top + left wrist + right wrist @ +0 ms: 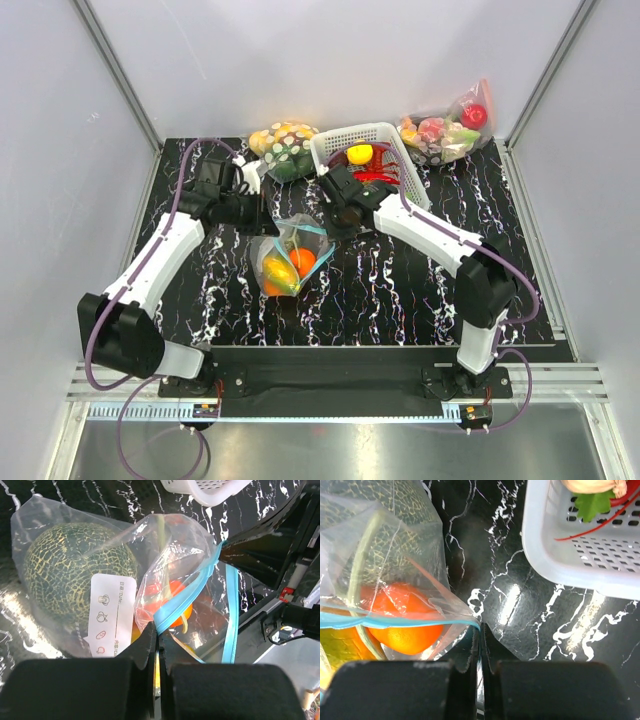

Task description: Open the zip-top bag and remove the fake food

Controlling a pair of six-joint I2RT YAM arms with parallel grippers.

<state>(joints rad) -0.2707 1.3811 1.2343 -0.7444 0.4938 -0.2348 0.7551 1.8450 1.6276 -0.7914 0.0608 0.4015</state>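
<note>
The zip-top bag (290, 255) lies mid-table between both grippers, its teal zip strip (185, 592) parted into two bands. Inside it are a dark green netted ball (70, 575), an orange fruit (402, 622) and a yellow-green piece (280, 272). A white printed patch (112, 615) is on its side. My left gripper (159, 632) is shut on one teal band at the bag's left side (265, 225). My right gripper (480, 630) is shut on the strip's end (465, 624) at the bag's right side (330, 228).
A white basket (352, 130) with red chillies and a yellow piece stands behind the right gripper; its wall shows in the right wrist view (570, 565). A bag of spotted items (283, 140) lies left of it. A bag with a red apple (445, 130) lies at the back right.
</note>
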